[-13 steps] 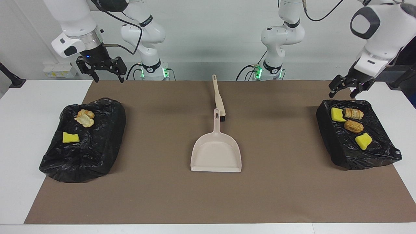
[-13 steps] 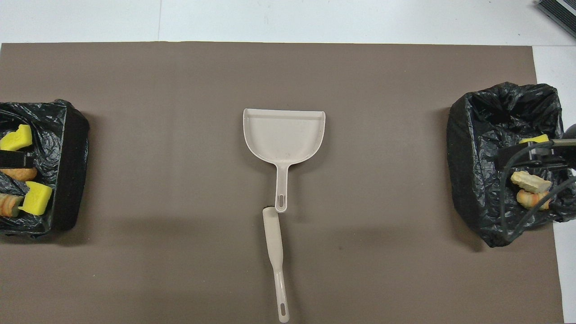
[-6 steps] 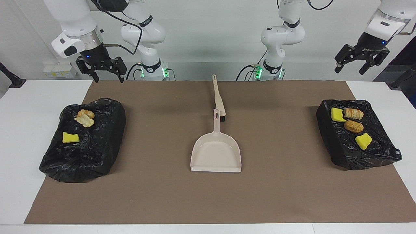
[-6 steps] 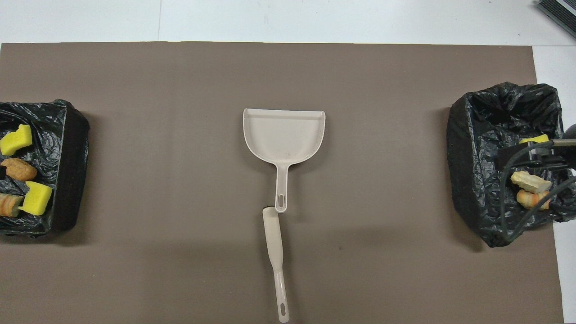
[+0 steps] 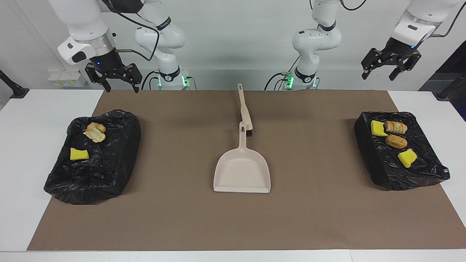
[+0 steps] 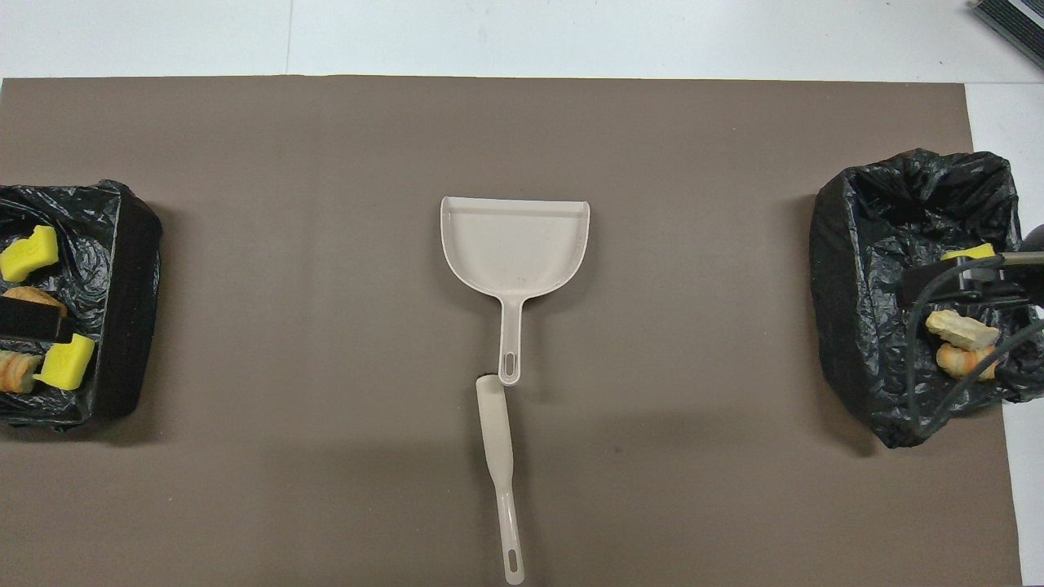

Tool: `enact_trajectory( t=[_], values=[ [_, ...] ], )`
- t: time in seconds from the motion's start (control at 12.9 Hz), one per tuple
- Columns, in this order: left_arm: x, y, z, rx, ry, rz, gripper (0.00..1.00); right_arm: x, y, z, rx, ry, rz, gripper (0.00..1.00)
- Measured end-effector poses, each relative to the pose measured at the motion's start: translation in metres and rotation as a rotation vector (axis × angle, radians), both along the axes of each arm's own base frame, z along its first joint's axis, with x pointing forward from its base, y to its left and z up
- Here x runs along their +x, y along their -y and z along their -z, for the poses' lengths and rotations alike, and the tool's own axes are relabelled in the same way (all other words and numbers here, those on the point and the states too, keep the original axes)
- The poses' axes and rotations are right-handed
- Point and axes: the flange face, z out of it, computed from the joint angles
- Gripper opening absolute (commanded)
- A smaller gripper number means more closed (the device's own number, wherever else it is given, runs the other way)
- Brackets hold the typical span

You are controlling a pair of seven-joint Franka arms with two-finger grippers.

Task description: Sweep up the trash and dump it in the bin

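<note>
The trash lies in two black-lined bins. The bin (image 5: 109, 178) at the right arm's end holds a yellow sponge chunk (image 5: 79, 154) and two bread pieces (image 5: 95, 135). The bin (image 5: 367, 156) at the left arm's end holds several scraps: yellow sponge chunks (image 5: 407, 157) and brown pastry pieces (image 5: 396, 141). A beige dustpan (image 5: 242, 171) lies mid-mat, mouth away from the robots. The brush (image 5: 244, 109) lies nearer the robots, its head at the pan's handle. My right gripper (image 5: 122, 85) hangs open over the mat's edge by its bin. My left gripper (image 5: 378, 74) hangs open, high, near its bin.
A brown mat (image 5: 182, 218) covers most of the white table (image 5: 22, 145). In the overhead view the right arm's cable (image 6: 922, 359) crosses over its bin (image 6: 848, 310). Bare mat lies between the dustpan (image 6: 514, 244) and each bin.
My left gripper has risen from high above its bin and swung up toward the robots' end. The right arm, dustpan, brush and trash have not moved.
</note>
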Motion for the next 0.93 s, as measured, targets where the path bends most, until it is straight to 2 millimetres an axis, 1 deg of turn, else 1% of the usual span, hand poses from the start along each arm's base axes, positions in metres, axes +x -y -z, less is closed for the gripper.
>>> enact_trajectory(
  t=[0.93],
  values=[
    [0.0043,-0.0002,-0.001,-0.001,0.025,-0.001,1.0,0.0,0.0,0.0,0.0,0.0,0.0,1.0]
  ],
)
